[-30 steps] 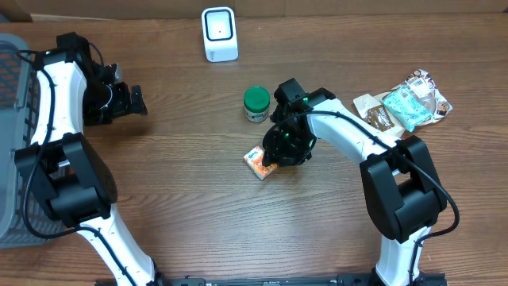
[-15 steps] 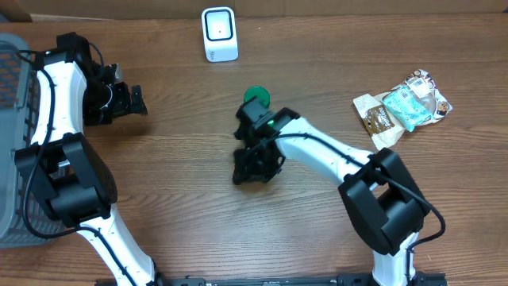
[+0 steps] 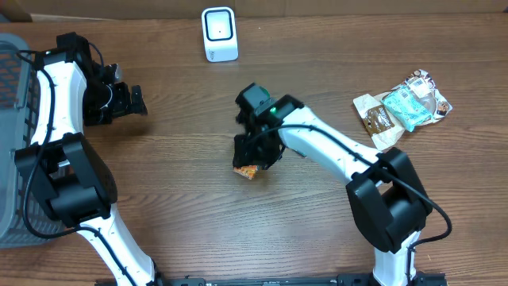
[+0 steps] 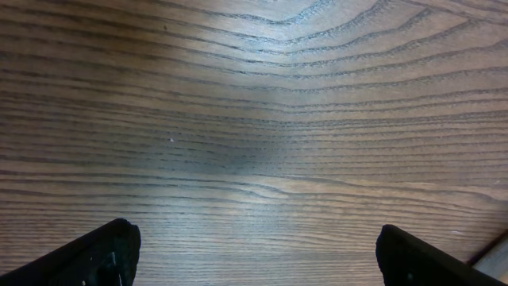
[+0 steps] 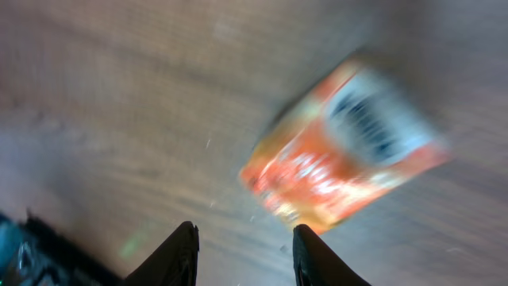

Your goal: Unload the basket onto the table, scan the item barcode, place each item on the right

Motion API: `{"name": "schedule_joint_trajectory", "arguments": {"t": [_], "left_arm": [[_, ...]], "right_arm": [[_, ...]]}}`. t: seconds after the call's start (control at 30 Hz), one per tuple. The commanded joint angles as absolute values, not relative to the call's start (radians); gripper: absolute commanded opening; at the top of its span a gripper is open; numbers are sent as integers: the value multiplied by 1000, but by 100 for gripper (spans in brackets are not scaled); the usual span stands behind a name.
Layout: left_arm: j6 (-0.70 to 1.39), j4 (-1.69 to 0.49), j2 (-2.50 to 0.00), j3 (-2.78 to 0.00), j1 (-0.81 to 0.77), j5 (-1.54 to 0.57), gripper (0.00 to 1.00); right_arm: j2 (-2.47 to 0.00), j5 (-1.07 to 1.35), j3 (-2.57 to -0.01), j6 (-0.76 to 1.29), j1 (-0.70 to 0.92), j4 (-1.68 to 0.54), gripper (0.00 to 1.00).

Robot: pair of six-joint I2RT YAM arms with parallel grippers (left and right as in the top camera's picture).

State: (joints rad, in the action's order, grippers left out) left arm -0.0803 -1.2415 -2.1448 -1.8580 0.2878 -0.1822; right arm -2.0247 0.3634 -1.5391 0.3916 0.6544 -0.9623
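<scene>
Orange box [image 5: 341, 151] lies just beyond the downward-pointing right gripper [image 5: 244, 238].

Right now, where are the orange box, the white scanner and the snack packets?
orange box [image 3: 246, 171], overhead view, its uncovered corner
white scanner [image 3: 219, 32], overhead view, middle of its top face
snack packets [image 3: 406, 106], overhead view, the teal packet on the pile

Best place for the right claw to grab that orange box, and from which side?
Probably grip the orange box across its two long sides near mid-length, from straight above: it looks flat on the table, skewed to the open right claw, so rotate the wrist first.
</scene>
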Motion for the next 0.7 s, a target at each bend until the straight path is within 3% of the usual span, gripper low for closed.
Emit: {"name": "schedule_joint_trajectory", "arguments": {"t": [0.0,0.43,0.67], "left_arm": [[-82,-1241,-2131,-1867,287,-183,100],[-82,-1241,-2131,-1867,287,-183,100],[-82,-1241,-2131,-1867,287,-183,100]], "right_arm": [[-2027,274,-1572,385,604,-956,36],[-2086,253,-1572,496,767,-771,36],[-2120,174,-1572,528,802,-818,36]]}}
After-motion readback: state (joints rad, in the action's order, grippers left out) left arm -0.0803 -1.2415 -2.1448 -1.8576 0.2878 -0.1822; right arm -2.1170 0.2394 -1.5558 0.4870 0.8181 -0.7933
